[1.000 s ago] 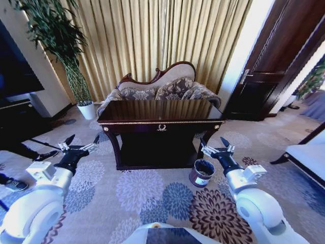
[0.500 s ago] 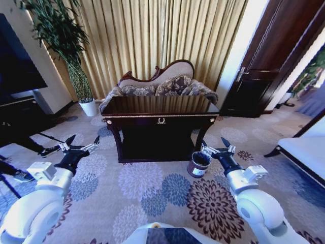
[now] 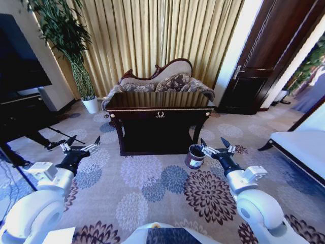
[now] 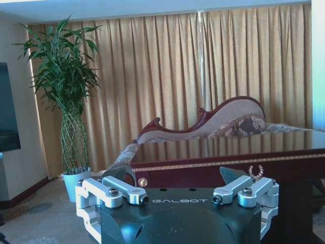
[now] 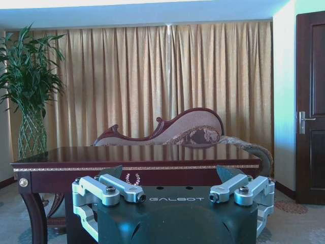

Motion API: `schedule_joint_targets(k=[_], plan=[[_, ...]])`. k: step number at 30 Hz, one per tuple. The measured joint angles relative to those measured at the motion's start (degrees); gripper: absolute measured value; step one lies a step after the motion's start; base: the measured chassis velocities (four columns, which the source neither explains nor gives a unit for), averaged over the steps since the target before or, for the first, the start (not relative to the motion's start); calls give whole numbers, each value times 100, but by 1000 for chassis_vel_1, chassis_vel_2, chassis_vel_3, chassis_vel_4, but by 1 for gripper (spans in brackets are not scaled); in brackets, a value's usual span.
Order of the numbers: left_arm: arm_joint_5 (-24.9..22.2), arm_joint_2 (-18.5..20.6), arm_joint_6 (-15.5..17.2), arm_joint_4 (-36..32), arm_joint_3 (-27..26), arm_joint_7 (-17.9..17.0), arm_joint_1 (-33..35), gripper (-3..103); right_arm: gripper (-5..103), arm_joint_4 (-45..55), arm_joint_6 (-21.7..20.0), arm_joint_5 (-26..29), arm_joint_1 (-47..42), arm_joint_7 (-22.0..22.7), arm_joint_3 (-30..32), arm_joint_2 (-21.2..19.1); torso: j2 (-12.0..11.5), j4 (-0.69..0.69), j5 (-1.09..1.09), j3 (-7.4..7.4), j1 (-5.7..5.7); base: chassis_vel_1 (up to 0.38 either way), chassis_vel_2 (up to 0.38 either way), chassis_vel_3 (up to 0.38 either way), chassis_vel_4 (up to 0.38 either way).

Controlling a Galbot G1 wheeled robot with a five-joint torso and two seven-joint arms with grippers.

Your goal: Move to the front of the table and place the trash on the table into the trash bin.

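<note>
The robot stands well back from the table (image 3: 160, 107), which is straight ahead on the carpet. The bin (image 3: 195, 156) sits on the floor by the table's right leg, just beside the right gripper (image 3: 215, 147). The left gripper (image 3: 80, 146) is farther off. Both grippers are spread and hold nothing. I cannot see any trash on the surface from here.

The dark glossy wooden table (image 3: 160, 101) with gold edge trim and a gold ornament at its front centre stands on the grey floral carpet (image 3: 152, 188). Its polished top mirrors the curtains. Just beside its right front leg, a small round dark bucket (image 3: 194, 156) sits on the carpet.
</note>
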Motion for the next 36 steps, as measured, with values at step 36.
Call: schedule_joint_targets(k=[36], plan=[[61, -69, -109, 1, 225, -228, -109, 100, 100, -233, 401, -256, 7, -420, -92, 173, -1, 0, 0, 0, 0, 72, -70, -68, 74]])
